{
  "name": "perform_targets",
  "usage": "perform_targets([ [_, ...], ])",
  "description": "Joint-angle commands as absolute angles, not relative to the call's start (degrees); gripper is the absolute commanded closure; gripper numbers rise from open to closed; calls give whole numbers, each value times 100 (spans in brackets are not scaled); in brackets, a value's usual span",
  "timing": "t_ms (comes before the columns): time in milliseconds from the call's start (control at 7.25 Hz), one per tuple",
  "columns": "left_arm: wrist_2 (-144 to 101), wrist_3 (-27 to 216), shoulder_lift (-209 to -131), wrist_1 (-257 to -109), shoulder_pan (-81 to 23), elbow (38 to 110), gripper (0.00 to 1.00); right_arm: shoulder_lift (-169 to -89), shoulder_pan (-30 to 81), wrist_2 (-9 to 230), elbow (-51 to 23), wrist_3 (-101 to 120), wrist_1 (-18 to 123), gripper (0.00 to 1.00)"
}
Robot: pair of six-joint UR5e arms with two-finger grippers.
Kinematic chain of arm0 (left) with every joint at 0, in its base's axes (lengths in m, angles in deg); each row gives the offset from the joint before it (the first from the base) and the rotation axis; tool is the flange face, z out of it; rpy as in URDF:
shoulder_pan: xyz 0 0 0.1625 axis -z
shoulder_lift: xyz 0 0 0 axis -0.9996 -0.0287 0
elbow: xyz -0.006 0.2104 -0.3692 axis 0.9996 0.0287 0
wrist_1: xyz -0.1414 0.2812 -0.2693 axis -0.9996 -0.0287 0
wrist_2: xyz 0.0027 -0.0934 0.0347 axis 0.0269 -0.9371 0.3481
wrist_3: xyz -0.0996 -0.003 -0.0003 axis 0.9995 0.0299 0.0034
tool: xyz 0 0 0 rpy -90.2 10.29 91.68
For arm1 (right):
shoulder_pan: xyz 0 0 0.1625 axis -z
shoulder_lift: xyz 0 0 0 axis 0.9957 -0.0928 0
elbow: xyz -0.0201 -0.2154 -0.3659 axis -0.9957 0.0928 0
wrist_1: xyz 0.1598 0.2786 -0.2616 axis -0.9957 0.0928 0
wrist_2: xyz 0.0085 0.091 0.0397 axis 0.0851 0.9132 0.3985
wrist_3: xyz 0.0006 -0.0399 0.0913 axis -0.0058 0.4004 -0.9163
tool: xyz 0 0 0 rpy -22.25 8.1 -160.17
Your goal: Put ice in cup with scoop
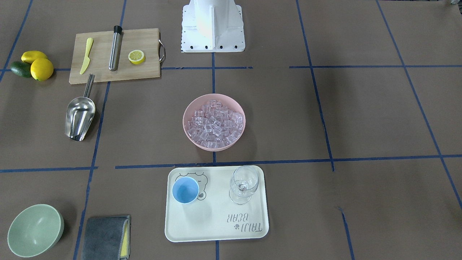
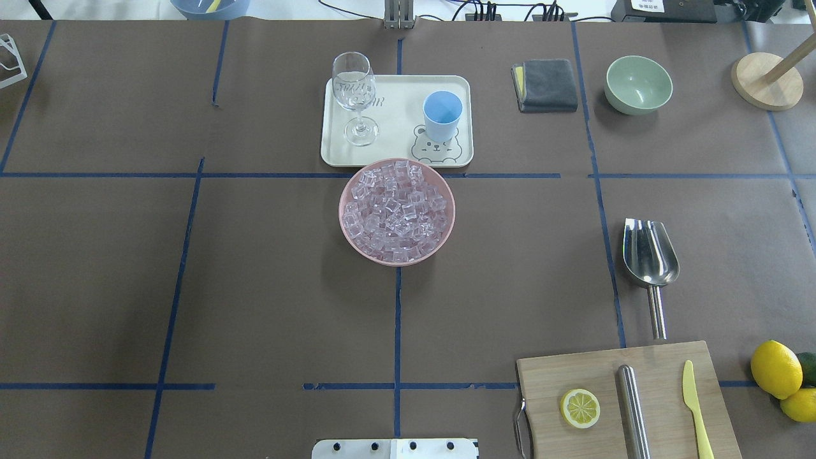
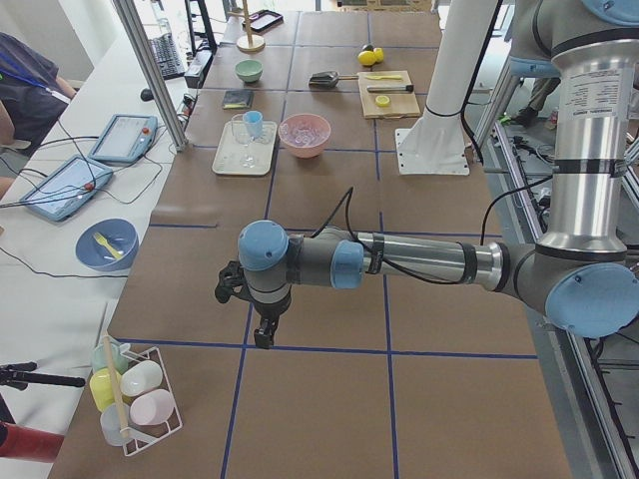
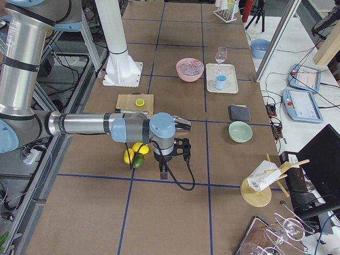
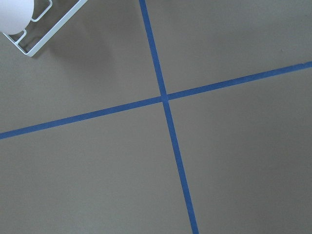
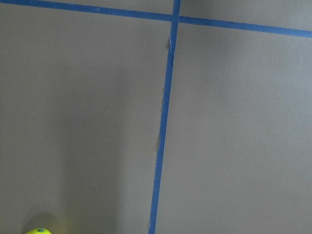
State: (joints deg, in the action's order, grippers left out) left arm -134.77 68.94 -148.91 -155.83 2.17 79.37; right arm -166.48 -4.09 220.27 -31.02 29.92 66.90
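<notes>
Left gripper (image 3: pixel 263 339) and right gripper (image 4: pixel 162 173) in side views only, small, open or closed unclear.

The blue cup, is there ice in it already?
No, the cup shows a bare blue inside, and the ice sits piled in the pink bowl.

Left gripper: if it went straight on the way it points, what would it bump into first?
The left gripper points down, so it would probably meet the brown paper-covered tabletop near a crossing of blue tape lines; nothing seems to lie between.
</notes>
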Motion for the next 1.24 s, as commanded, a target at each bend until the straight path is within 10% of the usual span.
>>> perform_targets([
  [0,-13477,6894,-14891,-15587,217,7998,0,-16655,-409,22026,-3111,2992,6691,0],
  [1103,-13494,6929,-14934,-15631,208,8183,0,-16427,-348,22052,-3102,2957,6304,0],
])
